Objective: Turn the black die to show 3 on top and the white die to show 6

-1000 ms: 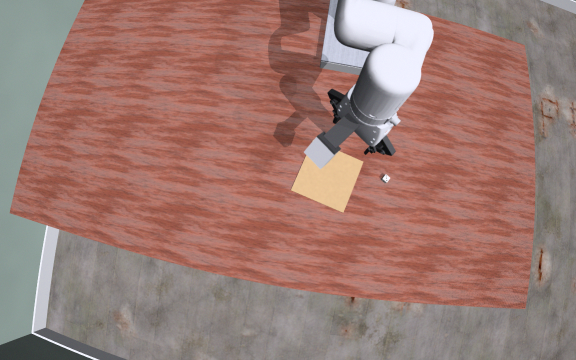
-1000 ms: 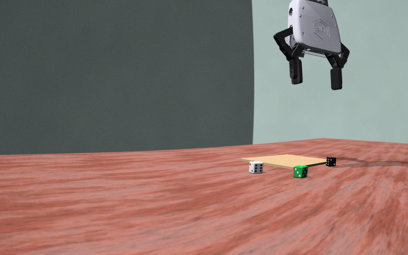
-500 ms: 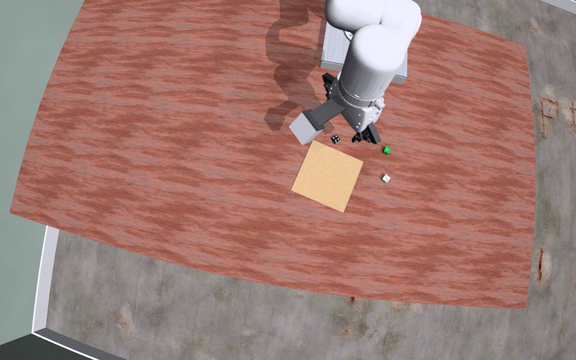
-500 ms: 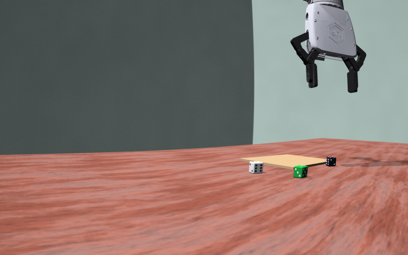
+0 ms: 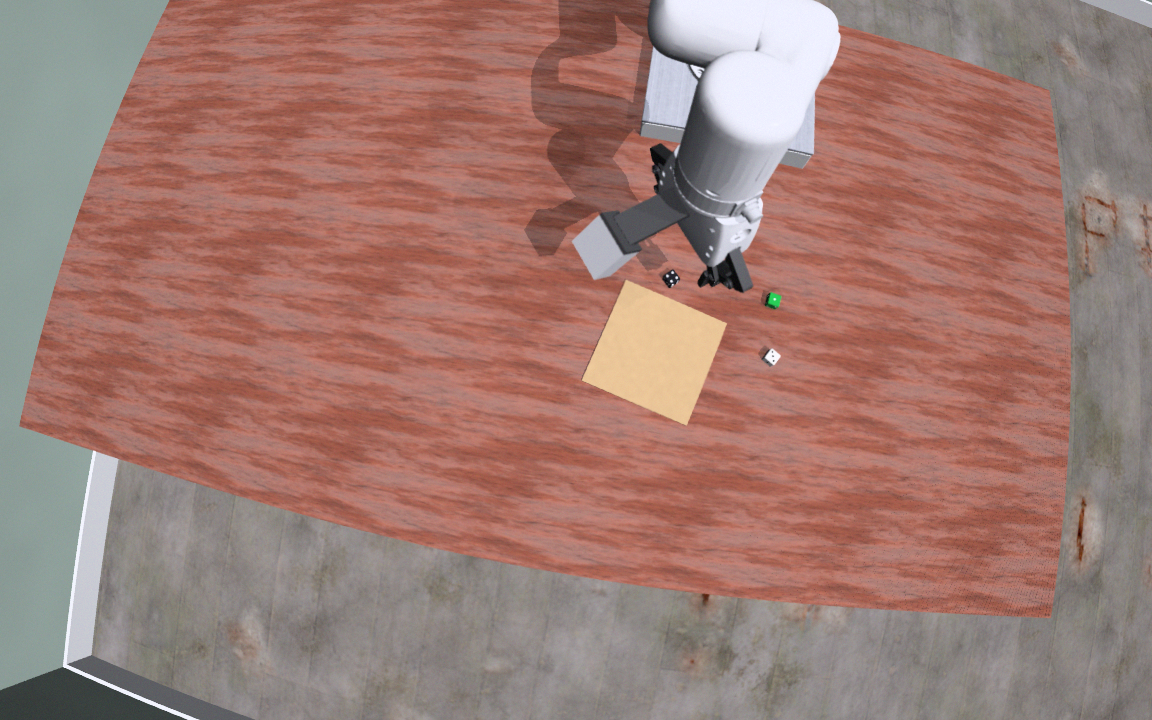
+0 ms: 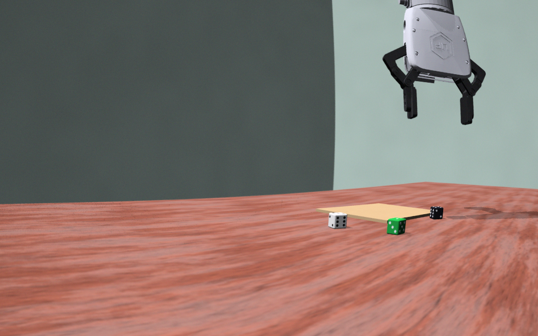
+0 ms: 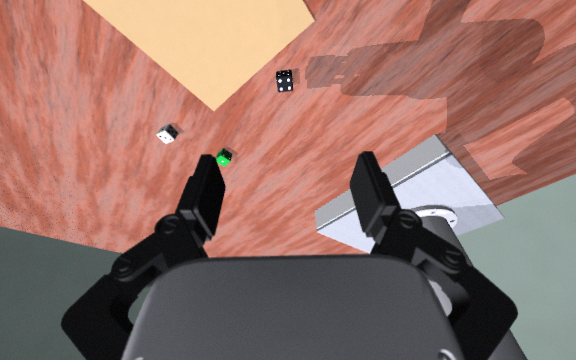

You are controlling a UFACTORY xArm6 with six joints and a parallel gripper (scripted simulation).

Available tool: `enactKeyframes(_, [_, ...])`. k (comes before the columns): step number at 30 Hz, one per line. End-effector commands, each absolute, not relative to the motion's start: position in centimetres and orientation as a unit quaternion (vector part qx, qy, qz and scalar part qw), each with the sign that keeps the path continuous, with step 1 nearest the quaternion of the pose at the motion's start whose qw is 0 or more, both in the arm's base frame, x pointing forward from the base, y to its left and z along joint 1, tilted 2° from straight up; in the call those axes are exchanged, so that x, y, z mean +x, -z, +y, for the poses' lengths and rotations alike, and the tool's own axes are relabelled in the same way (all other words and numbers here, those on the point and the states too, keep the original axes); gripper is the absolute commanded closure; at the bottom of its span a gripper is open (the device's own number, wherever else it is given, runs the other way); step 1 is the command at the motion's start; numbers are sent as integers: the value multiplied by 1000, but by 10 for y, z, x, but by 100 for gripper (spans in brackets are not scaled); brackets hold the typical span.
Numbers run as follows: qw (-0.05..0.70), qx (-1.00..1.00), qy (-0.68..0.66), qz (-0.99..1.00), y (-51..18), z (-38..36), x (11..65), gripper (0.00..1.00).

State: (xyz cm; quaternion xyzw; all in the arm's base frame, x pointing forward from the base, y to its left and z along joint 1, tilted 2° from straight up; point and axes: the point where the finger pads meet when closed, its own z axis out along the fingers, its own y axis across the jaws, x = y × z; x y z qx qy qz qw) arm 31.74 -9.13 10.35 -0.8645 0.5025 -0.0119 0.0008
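Note:
My gripper (image 6: 439,120) (image 7: 287,169) is open and empty, high above the table. The black die (image 5: 670,278) (image 6: 436,212) (image 7: 284,81) lies on the table just off the mat's edge, apparently with 4 on top. The white die (image 5: 772,357) (image 6: 337,220) (image 7: 167,134) lies on the table right of the mat in the top view, with 3 on top and 6 on a side face. The green die (image 5: 773,300) (image 6: 396,226) (image 7: 224,157) lies near it with 1 on top. The tan mat (image 5: 652,353) (image 6: 373,211) (image 7: 208,45) lies flat and bears no die.
The robot's base plate (image 5: 665,111) (image 7: 435,175) stands behind the dice, at the top of the top view. The arm (image 5: 746,107) reaches over the table (image 5: 338,268) (image 6: 179,267) from there. The wrist camera's housing (image 5: 600,248) hangs near the mat's upper corner in that view.

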Motion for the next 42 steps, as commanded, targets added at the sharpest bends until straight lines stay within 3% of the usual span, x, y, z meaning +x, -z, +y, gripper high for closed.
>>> enactKeyframes(1, [0, -817, 14, 576, -99, -93, 318, 0])
enactKeyframes(42, [8, -367, 12, 930, -60, -98, 314, 0])
